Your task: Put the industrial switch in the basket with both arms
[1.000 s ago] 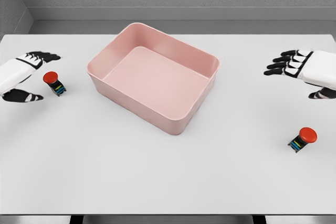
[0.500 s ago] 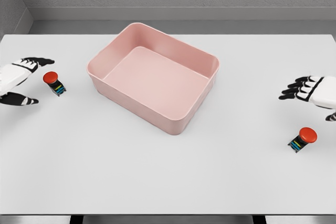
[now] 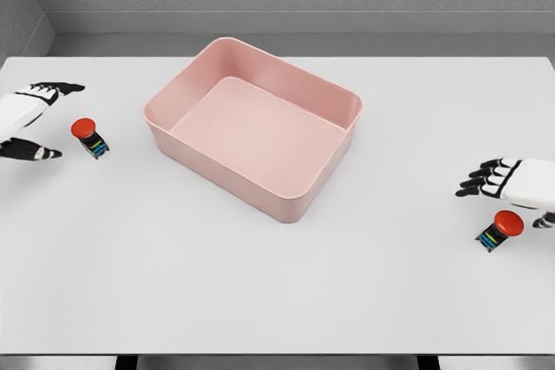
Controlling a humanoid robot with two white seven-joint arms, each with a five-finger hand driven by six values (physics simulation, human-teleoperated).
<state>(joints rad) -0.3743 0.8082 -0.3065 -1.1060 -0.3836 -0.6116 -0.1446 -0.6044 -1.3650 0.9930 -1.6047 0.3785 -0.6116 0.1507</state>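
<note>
Although both arms have reached toward their targets, nothing has been lifted, so the task looks to be at its start. Nearest, at the right, one industrial switch (image 3: 500,230) with a red cap lies on the white desk (image 3: 260,292), and the right hand (image 3: 510,181) hovers just above it with fingers spread, holding nothing. Farther back at the left edge, the left hand (image 3: 28,123) is open, thumb and fingers parted around empty space, with the second switch (image 3: 88,138) just beside it on the desk. Between them, toward the back, the pink basket (image 3: 227,177) sits with nothing inside. Both grasps and both transfers to the basket remain to be done.
</note>
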